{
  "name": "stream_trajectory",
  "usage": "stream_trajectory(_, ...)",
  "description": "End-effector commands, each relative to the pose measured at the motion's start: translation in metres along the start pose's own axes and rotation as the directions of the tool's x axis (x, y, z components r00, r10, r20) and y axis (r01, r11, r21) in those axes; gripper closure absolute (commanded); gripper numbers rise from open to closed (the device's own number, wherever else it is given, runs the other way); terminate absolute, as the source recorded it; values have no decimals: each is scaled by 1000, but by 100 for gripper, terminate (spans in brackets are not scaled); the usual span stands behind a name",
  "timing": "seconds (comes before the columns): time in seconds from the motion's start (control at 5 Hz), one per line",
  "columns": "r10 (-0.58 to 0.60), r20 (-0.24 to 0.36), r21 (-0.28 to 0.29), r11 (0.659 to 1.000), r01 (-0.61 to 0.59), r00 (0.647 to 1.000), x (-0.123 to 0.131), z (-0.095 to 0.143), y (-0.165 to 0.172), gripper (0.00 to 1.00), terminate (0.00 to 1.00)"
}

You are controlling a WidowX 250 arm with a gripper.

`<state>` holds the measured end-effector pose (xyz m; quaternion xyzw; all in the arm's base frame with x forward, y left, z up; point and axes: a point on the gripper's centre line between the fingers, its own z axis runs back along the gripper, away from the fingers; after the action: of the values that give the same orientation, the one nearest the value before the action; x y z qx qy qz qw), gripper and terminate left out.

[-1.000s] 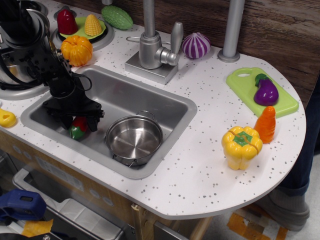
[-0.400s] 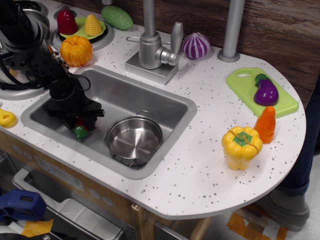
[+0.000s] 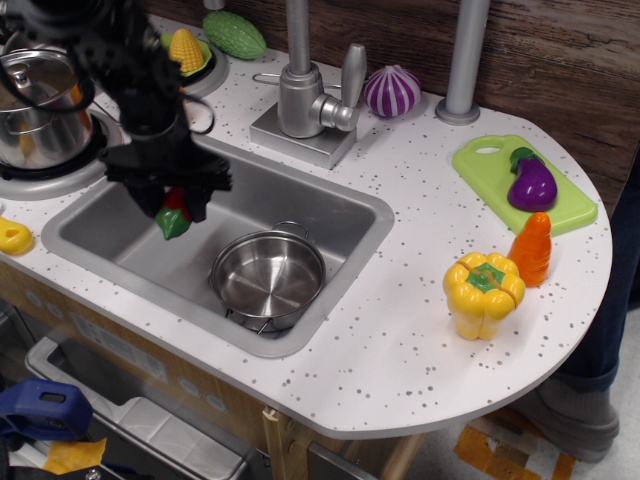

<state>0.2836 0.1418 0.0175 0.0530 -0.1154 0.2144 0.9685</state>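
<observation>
My black gripper [image 3: 172,208] hangs above the left half of the steel sink [image 3: 340,205], shut on a small red toy with a green stem end, a strawberry [image 3: 174,215]. The toy is lifted off the sink floor and dangles below the fingers. A small steel pot [image 3: 268,277] with two handles stands in the sink to the right of and below the gripper. The arm reaches down from the upper left and hides the orange pumpkin and part of the stove.
A steel pot [image 3: 40,108] sits on the left burner, a yellow toy [image 3: 14,236] at the left edge. Corn [image 3: 187,50] and a green gourd [image 3: 235,34] lie behind. Faucet [image 3: 304,90], purple onion [image 3: 392,90], cutting board [image 3: 480,165] with eggplant [image 3: 531,182], carrot [image 3: 532,248], yellow pepper [image 3: 484,294] stand right.
The gripper has closed on the strawberry at the sink floor and risen with it, moving up and slightly right. The pot in the sink has stayed put.
</observation>
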Motion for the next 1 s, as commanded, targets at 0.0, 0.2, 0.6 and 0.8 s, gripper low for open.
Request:
stream_trajectory(0.0, 65, 47, -78, 995, -61, 997, 3, 46, -42, 100, 0)
stream_trajectory(0.2, 93, 7, -147, 985, -91, 996, -6, 51, -62, 100, 0)
stream_trajectory(0.6, 55, 6, -235, 971, -52, 998, -10, 35, -63, 0, 0)
stream_trajectory(0.8, 61, 19, -260, 964, -54, 998, -10, 33, -65, 0, 0)
